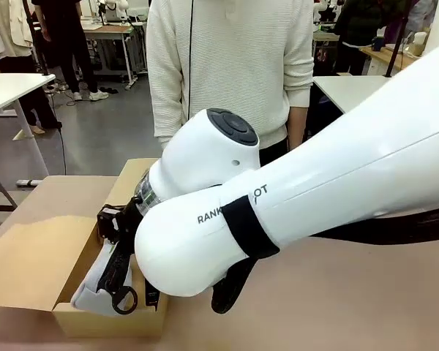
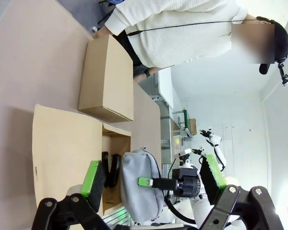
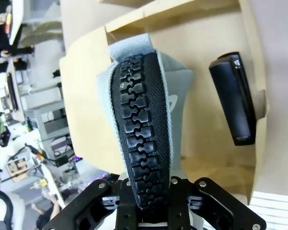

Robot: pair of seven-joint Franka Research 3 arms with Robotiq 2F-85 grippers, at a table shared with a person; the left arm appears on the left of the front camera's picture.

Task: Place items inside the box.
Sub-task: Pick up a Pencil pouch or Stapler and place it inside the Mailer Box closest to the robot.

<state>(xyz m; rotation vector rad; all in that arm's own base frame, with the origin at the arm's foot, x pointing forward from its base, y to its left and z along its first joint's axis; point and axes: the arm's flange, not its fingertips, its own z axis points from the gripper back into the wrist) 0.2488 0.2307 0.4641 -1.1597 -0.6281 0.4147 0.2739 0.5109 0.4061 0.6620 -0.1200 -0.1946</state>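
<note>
Grey pencil case [image 1: 94, 287] end-down into box [image 1: 106, 323]

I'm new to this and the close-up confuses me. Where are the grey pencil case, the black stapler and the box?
grey pencil case [image 3: 140, 120]: right wrist view, on its black zip.
black stapler [image 3: 233, 100]: right wrist view, middle of its body.
box [image 1: 80, 326]: front view, its near wall.

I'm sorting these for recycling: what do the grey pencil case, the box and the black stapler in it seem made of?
Grey pencil case: matte woven fabric, weave visible; chunky black zip, likely moulded plastic. Box: matte brown cardboard, with folded flaps. Black stapler: glossy, catching highlights; plastic or painted metal, can't tell.
</note>
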